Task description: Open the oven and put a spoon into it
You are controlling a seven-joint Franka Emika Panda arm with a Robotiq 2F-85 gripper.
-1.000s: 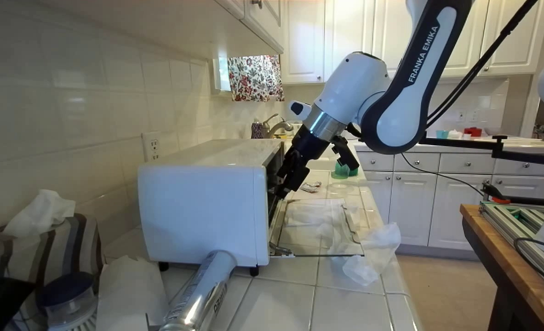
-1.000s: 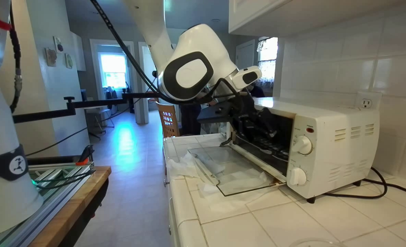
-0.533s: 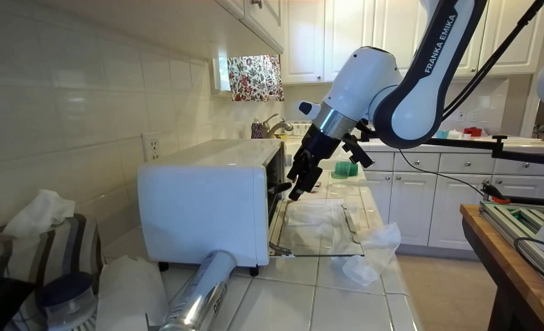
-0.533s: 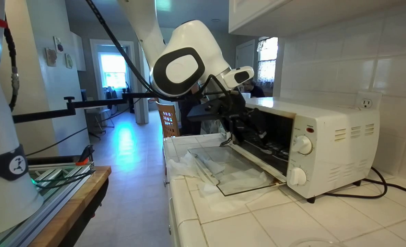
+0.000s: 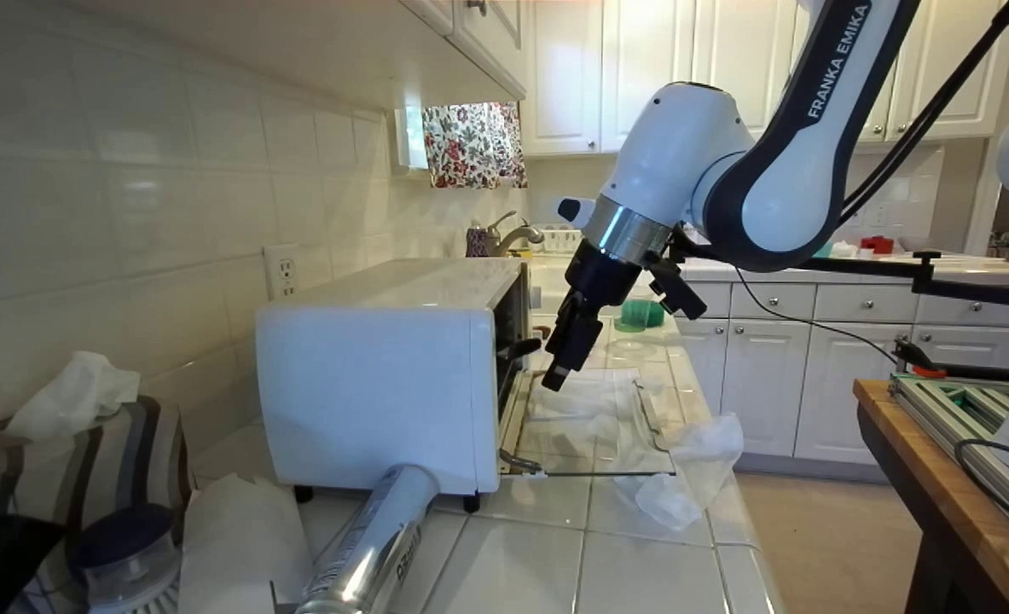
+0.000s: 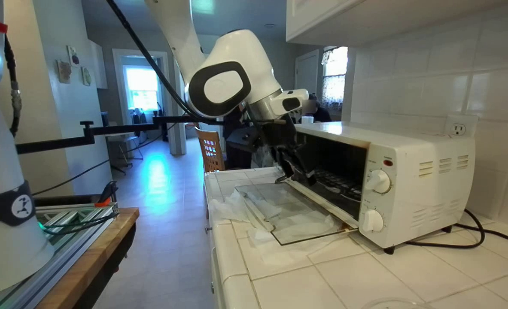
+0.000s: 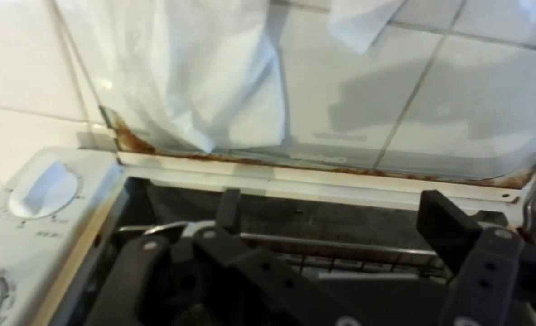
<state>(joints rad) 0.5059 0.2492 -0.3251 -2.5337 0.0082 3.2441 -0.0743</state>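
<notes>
The white oven (image 5: pixel 376 392) stands on the counter with its glass door (image 6: pixel 296 219) dropped open; the oven also shows in an exterior view (image 6: pixel 430 184). My gripper (image 7: pixel 338 217) is open, with nothing seen between its fingertips. It hangs just outside the oven opening, above the door, in both exterior views (image 5: pixel 555 377). A dark rod with a rounded end (image 5: pixel 521 348) sticks out of the opening, apart from the gripper; I cannot tell whether it is a spoon handle. A shiny curved piece (image 7: pixel 166 226), perhaps the spoon, shows inside the oven, partly hidden by a finger.
Crumpled white plastic (image 5: pixel 683 477) lies on and beside the door. A shiny foil roll (image 5: pixel 376 546) leans against the oven's side. Green cups (image 5: pixel 639 314) stand behind the door. A cabinet (image 6: pixel 335 21) overhangs the oven. Control knobs (image 7: pixel 43 190) are close by in the wrist view.
My gripper has drawn back out of the oven opening and tipped more steeply downward, leaving the dark rod in the opening, now clearly apart from the fingers. The oven and door have not moved.
</notes>
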